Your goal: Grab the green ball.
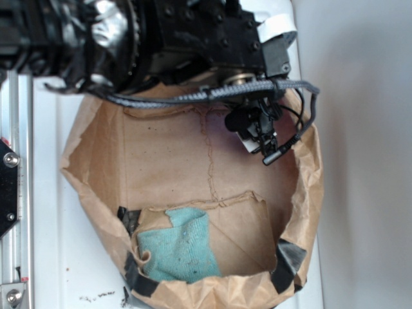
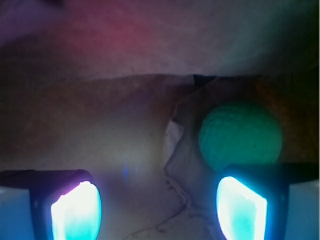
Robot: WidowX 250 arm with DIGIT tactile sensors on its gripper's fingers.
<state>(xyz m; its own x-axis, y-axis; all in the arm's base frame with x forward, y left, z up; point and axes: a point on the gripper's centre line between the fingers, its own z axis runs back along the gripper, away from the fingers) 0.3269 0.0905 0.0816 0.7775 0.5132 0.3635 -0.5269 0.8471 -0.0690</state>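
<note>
Green ball (image 2: 240, 136) seen only in wrist view; claw (image 2: 159, 210) open, empty.

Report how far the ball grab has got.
Done: the arm has reached into the paper bag. In hand: the wrist view shows the pincer open, with the green ball just beyond its right-hand finger in that view, off-centre. Left: centring on the ball, closing and lifting.

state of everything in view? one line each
gripper: open, nothing between its fingers
green ball: free, resting on the bag floor just beyond the right finger
paper bag: open, rim rolled down and taped
teal cloth: lying crumpled flat in the bag
</note>
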